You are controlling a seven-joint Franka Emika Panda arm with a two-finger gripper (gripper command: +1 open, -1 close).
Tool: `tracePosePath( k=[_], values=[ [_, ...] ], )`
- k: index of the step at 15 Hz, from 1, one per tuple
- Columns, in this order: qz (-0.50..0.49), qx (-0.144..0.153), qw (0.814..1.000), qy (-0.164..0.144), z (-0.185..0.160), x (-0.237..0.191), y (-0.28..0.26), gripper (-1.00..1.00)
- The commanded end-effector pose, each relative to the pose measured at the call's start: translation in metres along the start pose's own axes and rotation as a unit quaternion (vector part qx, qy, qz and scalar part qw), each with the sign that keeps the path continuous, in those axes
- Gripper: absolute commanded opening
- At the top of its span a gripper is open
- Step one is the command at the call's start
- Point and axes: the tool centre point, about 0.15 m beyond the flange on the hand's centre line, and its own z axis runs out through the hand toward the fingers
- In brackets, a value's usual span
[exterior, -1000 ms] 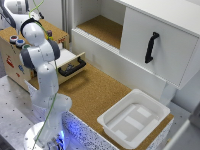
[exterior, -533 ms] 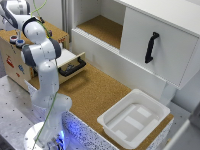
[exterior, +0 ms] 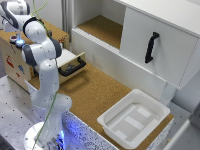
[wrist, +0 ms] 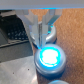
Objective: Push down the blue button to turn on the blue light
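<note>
In the wrist view the blue button [wrist: 48, 56] glows bright blue inside its pale ring. My gripper [wrist: 41, 44] is shut, its two fingers [wrist: 33, 26] pressed together, with the tips at the button's edge. Whether they touch it I cannot tell. Another button cap [wrist: 51, 35] is partly hidden behind the fingers, and a third [wrist: 50, 80] shows at the frame's edge; their colours are unclear. In the exterior view my gripper [exterior: 18, 41] hangs over the wooden box [exterior: 14, 60] at the exterior view's left, with a small blue glow at it.
An open drawer with a black handle [exterior: 71, 66] juts from the box beside my arm. A white tray [exterior: 134, 118] lies on the cork tabletop [exterior: 95, 92]. A white cabinet with a black handle [exterior: 151, 47] stands at the exterior view's right.
The arm holds nearly the same pose over the box, with only a slight shift. The blue glow shows at the gripper now.
</note>
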Motion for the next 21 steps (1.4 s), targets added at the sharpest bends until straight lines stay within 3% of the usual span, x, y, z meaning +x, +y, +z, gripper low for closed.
tracePosePath(
  k=[1,8,13,15,17,21],
  values=[
    [0.015,-0.069,0.997,-0.021,-0.053,0.013,-0.009,1.00],
    [0.052,-0.086,0.995,-0.022,-0.060,0.008,0.010,1.00],
    [0.072,-0.091,0.993,-0.012,-0.084,-0.005,0.038,1.00],
    [0.085,-0.085,0.993,-0.016,-0.088,-0.011,0.053,1.00],
    [0.092,-0.097,0.991,-0.025,-0.088,-0.016,0.067,1.00],
    [0.113,-0.094,0.989,0.007,-0.101,-0.050,0.110,1.00]
  ],
)
